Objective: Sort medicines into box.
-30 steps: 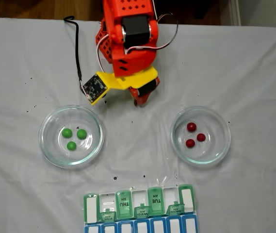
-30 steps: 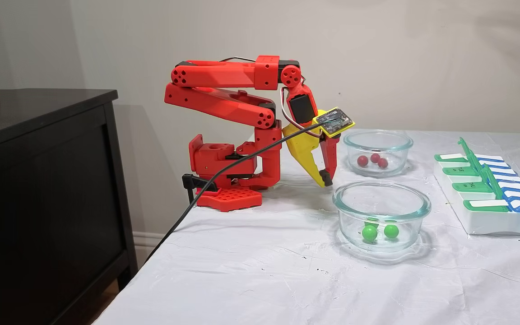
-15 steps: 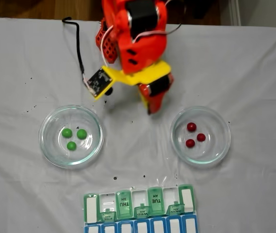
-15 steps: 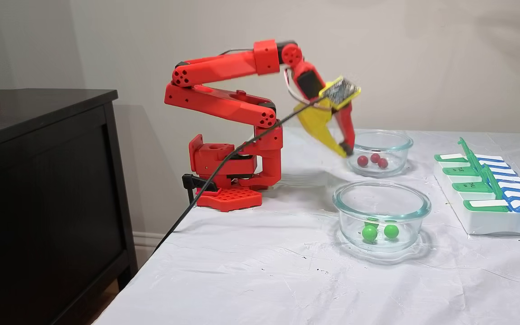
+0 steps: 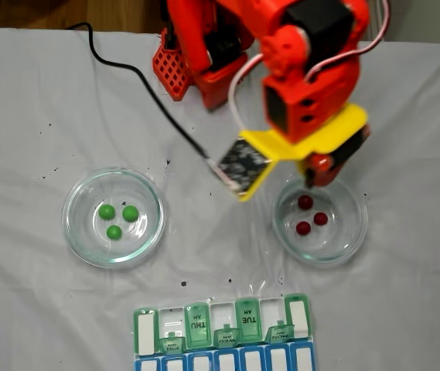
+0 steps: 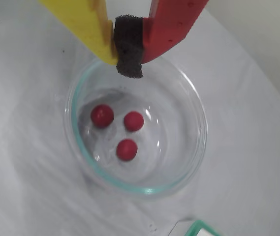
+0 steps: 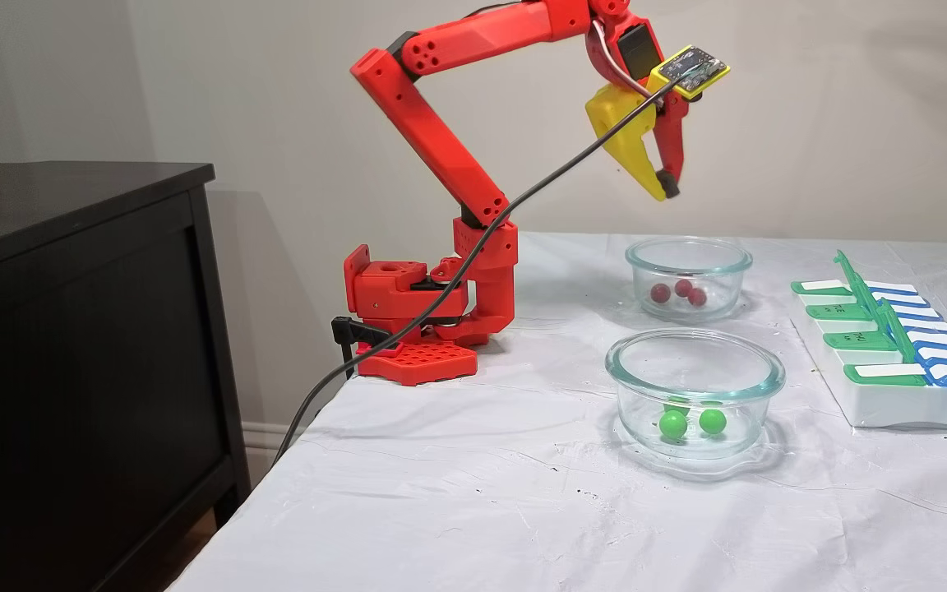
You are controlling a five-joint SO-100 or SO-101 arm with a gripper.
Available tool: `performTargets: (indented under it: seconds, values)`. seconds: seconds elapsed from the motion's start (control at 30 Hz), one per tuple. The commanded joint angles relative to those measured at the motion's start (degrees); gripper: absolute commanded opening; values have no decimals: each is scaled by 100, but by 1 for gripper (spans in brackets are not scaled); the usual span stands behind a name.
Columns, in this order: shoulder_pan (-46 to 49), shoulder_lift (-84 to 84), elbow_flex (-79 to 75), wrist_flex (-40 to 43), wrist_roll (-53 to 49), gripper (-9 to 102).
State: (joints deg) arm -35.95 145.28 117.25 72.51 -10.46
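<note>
Lying flat at the bottom centre of a fixed view, box (image 5: 223, 332) running its long axis left to right, lower edge cut off by the frame; sitting at the right edge of a fixed view (image 7: 893, 362), long axis receding away from the camera, several translucent green lids standing upright, white labels and a blue row showing alongside. Reading THU and TUE upside down on two lids; smaller lettering too tiny to make out. Resting in the glass dish (image 5: 113, 217) at centre left, three bright green medicines (image 5: 119, 219) bunched close together. Resting in the other glass dish (image 5: 320, 220) at centre right, three dark red medicines (image 5: 311, 217), seen in the wrist view as round glossy balls (image 6: 124, 129) in a loose triangle. Hanging high above that dish's far rim, jaws (image 7: 664, 187) pressed together, yellow finger against red finger with a black foam pad between, holding nothing, tips pointing down (image 6: 129, 51). Covering the worktop (image 7: 473, 493), a wrinkled white sheet.
</note>
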Motion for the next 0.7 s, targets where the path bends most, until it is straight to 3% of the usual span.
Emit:
performTargets:
  seconds: [0.0,0.23,0.37,0.67]
  values:
    - [-492,-290,-879,281,176,0]
    - [-378,-1573,-1283,-193,97,0]
    - [-149,-1099,-905,-932,-9,0]
    - [-158,-1775,-1529,-483,-149,0]
